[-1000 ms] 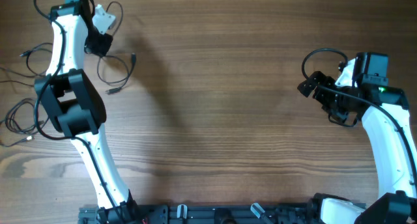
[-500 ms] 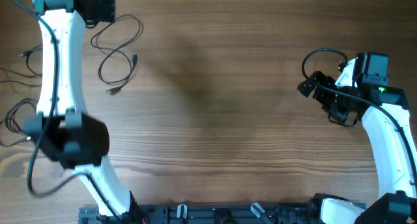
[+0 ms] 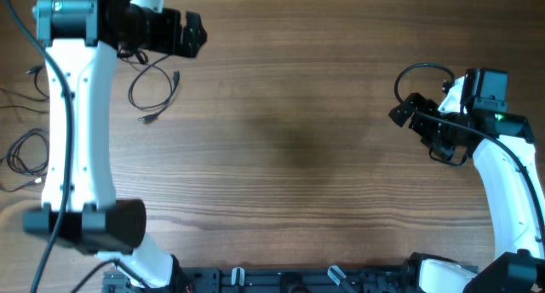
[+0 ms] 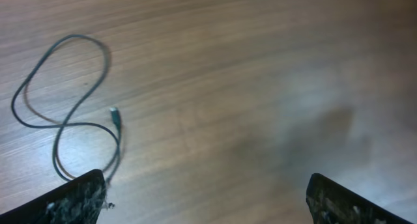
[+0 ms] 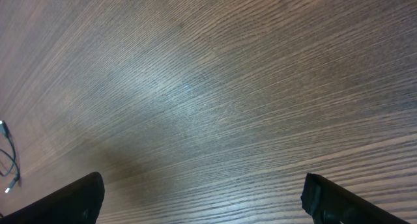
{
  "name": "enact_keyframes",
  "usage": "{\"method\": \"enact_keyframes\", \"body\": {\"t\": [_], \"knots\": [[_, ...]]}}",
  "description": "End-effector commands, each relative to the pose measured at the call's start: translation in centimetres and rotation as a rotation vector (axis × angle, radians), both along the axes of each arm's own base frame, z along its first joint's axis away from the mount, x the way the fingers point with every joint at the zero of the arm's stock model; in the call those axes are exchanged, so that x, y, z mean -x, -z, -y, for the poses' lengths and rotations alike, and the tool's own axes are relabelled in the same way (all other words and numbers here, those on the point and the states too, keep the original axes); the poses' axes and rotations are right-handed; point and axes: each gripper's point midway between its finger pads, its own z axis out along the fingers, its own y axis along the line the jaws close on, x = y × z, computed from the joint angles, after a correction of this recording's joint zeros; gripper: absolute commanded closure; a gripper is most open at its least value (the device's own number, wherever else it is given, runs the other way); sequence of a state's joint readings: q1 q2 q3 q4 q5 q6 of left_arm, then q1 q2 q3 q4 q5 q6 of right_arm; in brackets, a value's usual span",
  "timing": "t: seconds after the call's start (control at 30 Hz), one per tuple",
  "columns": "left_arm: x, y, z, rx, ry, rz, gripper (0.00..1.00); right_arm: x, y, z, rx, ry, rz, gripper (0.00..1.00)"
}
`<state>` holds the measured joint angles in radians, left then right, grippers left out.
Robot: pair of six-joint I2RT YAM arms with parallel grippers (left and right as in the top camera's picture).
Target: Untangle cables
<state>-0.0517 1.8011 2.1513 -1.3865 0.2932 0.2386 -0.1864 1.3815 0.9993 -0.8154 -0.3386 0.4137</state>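
On the brown wooden tabletop (image 3: pixel 298 157), the released left pincer (image 4: pixel 205 198) should move away empty from the thin black looped cable (image 4: pixel 71 124); the right pincer (image 5: pixel 202 198) hangs released.

The brown wooden table (image 3: pixel 298 157) has fine, matt, lightly sheened grain, while the thin black cables (image 4: pixel 70 123) look smooth and rubbery.

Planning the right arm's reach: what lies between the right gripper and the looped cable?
Nothing: between right gripper and cable, overhead shows only bare table.
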Motion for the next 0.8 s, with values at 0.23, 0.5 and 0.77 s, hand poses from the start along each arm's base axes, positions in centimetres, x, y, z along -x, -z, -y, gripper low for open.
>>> {"method": "enact_keyframes", "body": {"t": [0.23,0.5,0.77], "knots": [[12.1,-0.8,2.2,0.015,0.120,0.195,0.00,-0.3,-0.9,0.3,0.022,-0.011,0.034,0.00],[18.1,4.4,1.5,0.328,-0.158,0.391,0.00,-0.3,-0.9,0.3,0.022,-0.011,0.034,0.00],[22.5,8.3,0.0,0.339,-0.253,0.358,0.00,-0.3,-0.9,0.3,0.022,-0.011,0.034,0.00]]}}
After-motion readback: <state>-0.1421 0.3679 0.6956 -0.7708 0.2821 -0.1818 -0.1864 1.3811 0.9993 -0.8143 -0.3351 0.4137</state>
